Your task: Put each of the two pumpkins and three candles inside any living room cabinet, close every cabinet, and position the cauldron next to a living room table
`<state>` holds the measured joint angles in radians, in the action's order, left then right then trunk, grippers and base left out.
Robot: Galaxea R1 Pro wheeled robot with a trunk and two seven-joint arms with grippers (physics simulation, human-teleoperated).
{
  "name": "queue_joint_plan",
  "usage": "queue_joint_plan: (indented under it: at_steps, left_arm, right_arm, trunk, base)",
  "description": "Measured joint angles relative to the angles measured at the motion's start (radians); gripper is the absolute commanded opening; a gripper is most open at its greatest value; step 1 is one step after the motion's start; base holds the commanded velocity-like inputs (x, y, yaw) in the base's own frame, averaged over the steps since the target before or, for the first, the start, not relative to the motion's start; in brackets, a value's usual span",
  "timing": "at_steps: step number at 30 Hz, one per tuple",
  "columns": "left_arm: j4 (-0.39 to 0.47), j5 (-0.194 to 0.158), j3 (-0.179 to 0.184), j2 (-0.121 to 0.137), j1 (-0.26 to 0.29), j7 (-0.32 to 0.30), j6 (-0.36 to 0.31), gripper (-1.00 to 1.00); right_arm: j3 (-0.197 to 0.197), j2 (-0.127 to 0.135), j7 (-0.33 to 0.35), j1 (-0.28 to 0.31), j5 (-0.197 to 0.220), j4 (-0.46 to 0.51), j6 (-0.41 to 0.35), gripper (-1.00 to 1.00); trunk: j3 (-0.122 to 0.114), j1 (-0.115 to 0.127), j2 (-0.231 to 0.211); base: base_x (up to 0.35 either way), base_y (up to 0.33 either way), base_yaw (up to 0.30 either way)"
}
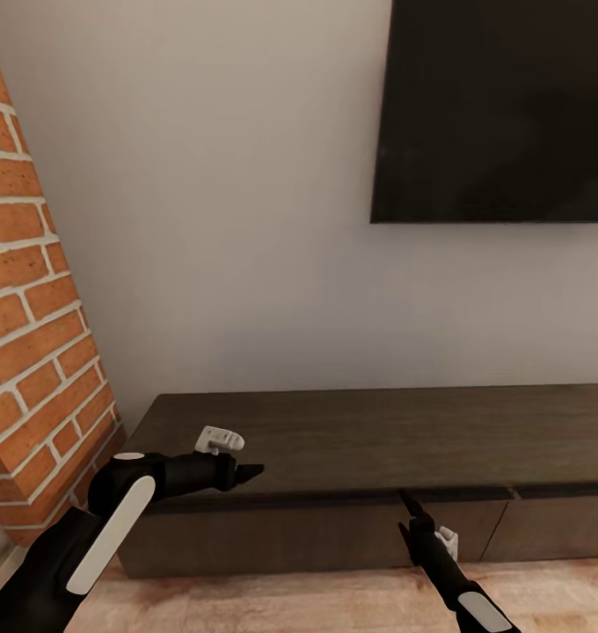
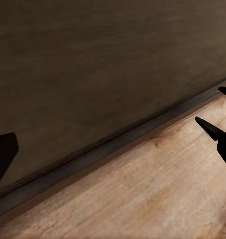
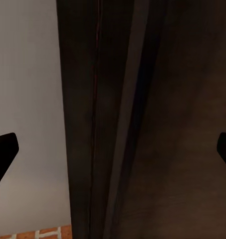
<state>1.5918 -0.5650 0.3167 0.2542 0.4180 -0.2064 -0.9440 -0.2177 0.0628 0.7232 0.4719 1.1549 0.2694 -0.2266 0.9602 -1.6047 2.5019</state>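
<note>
— Cabinet [image 1: 352,440] first: what is it looking like?

— It is sitting low and long against the pale wall [image 1: 246,220], under the black TV [image 1: 501,105]. Its wood is looking dark brown, with a flat top and plain drawer fronts with no handles. All the fronts are looking shut. The brick chimney [image 1: 35,352] is standing just beside its left end, and the light wood floor [image 1: 290,598] is lying in front.

— What are the hands doing?

— The left hand [image 1: 246,473] is hanging at the cabinet's front top edge, near its left end, pointing along it. It is gripping nothing, and in the left wrist view one finger [image 2: 3,154] is showing far to one side, so it seems spread wide.

— And the other one?

— The right hand [image 1: 411,505] is pointing up in front of the drawer fronts. In the right wrist view its fingers [image 3: 3,152] are sitting far apart with nothing between them.
</note>
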Motion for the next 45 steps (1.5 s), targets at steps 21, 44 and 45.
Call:
queue_joint_plan:
  at_steps: [21, 44, 45]
  left_arm:
    - [0.000, 0.000, -0.003, 0.000, 0.000, 0.000, 0.000, 1.00]
    - [0.000, 0.000, -0.004, 0.000, 0.000, -0.001, -0.002, 1.00]
    - [0.000, 0.000, -0.004, 0.000, 0.000, -0.001, -0.001, 1.00]
  right_arm:
    - [0.000, 0.000, -0.001, 0.000, 0.000, 0.000, 0.000, 1.00]
    - [0.000, 0.000, -0.001, 0.000, 0.000, 0.000, -0.001, 1.00]
    - [0.000, 0.000, -0.001, 0.000, 0.000, 0.000, -0.001, 1.00]
  trunk:
    - [0.000, 0.000, 0.000]
    - [0.027, -0.003, 0.002]
    - [0.031, -0.004, 0.002]
  base:
    - [0.017, 0.000, 0.000]
    - [0.000, 0.000, 0.000]
    - [0.000, 0.000, 0.000]
